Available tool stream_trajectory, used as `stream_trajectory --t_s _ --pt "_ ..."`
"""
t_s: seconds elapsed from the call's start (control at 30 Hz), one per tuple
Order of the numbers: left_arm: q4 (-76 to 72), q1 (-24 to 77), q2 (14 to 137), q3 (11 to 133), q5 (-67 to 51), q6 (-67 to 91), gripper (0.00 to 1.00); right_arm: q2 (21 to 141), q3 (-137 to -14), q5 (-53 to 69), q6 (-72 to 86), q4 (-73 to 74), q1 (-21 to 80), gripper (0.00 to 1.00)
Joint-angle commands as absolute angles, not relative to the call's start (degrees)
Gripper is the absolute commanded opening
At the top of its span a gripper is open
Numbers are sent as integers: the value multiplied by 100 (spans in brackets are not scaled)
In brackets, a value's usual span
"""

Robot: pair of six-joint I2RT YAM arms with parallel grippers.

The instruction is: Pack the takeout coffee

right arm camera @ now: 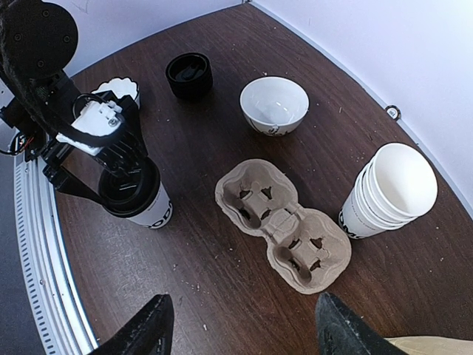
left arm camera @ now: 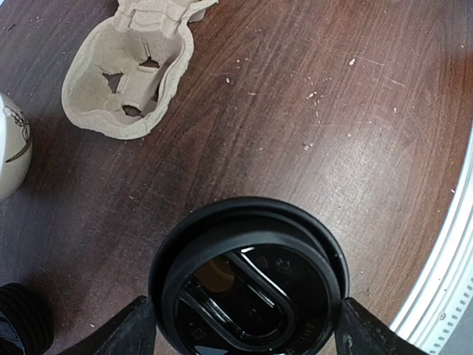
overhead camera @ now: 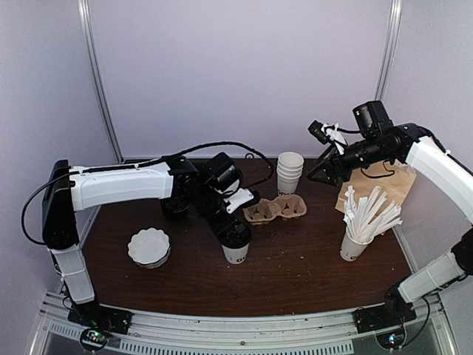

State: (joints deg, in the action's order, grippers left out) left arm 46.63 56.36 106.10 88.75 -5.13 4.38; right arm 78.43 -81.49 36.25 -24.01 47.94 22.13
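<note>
Cup [overhead camera: 236, 253] lidded, standing on table [overhead camera: 310, 266] beside empty carrier [right arm camera: 284, 225], not yet packed; left gripper [left arm camera: 244, 307] straddles lid [left arm camera: 247, 274], grip uncertain; right gripper [right arm camera: 242, 303] wide, empty, above carrier; lift and seating remain.
</note>
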Motion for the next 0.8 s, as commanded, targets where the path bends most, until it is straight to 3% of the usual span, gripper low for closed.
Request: stream_trajectory --t_s 0.0,0.57,0.77 --pt "4850 5669 10694 9013 -484 387 85 7743 -8076 3686 -2391 4691 2197 69" --pt "5118 5487 10105 9114 414 212 83 7717 -8046 3639 -2392 4682 2188 69" --pt "5266 5406 9998 9166 -378 135 90 7623 -7996 3621 -2399 4685 2188 69"
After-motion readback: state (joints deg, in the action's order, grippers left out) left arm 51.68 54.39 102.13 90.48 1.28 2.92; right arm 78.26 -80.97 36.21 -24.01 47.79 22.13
